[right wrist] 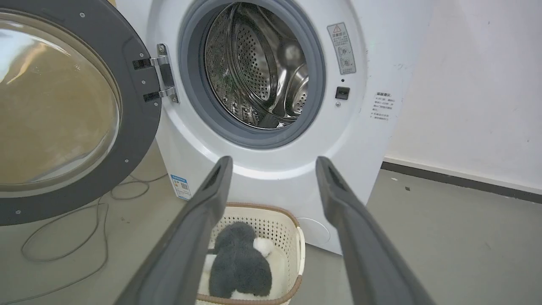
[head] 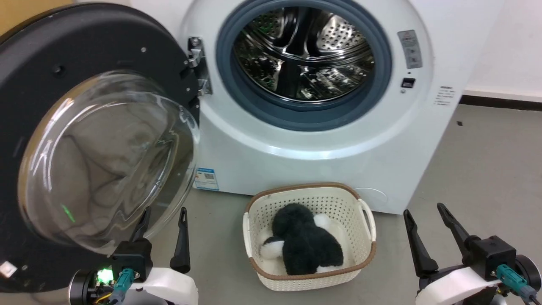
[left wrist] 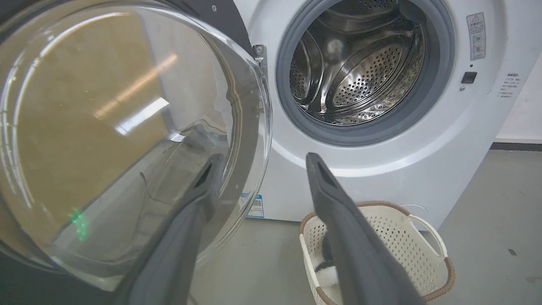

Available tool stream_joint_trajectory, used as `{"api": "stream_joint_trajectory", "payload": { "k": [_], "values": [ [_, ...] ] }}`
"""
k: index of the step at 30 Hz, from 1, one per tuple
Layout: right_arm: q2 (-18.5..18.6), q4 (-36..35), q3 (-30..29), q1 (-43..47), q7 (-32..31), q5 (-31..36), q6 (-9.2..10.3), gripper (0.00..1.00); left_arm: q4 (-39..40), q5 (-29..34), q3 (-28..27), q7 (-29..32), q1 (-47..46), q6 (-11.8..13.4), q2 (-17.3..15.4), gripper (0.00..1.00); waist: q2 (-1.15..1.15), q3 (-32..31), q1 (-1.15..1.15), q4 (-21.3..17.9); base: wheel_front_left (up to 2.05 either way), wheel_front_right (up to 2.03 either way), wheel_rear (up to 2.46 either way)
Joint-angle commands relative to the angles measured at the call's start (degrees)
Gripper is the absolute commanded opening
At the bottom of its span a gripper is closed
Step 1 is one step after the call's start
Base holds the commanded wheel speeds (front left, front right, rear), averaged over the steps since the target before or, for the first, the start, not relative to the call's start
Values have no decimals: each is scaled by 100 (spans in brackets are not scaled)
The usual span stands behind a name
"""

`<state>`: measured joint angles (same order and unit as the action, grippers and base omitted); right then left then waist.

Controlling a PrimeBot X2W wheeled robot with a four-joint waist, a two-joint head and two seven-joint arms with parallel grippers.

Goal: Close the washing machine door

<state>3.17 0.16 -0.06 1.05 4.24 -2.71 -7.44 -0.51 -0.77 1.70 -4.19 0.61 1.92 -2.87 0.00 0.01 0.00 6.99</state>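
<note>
Door (head: 84, 42) beside upright, spread-fingered left tool (head: 165, 210)

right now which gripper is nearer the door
Left. The left gripper is close by the lower edge of the door; the right gripper is well off, beyond the basket.

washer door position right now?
Head view, left side: the washing machine door stands wide open, hinged left of the drum, with the left gripper at its lower edge.

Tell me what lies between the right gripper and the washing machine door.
In the head view, a cream perforated basket holding a black-and-white plush toy stands on the floor between them; the left gripper is there too, close to the washing machine door.
</note>
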Motion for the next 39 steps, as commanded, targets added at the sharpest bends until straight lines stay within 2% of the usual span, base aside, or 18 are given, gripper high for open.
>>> {"api": "stream_joint_trajectory", "payload": {
  "k": [1,13,39],
  "values": [
    [-10,-16,4,73,75,-77,-1,100,12,-49,20,-75,47,31,-3,100,0,12,0,90,0,0,0],
    [-12,-7,26,93,207,-136,-2,100,23,-78,102,-206,57,88,-2,100,0,64,0,531,0,0,0],
    [-16,322,491,-276,516,-314,-3,100,318,-151,41,-517,296,367,-1,100,0,125,0,1234,0,0,0]
  ]
}}
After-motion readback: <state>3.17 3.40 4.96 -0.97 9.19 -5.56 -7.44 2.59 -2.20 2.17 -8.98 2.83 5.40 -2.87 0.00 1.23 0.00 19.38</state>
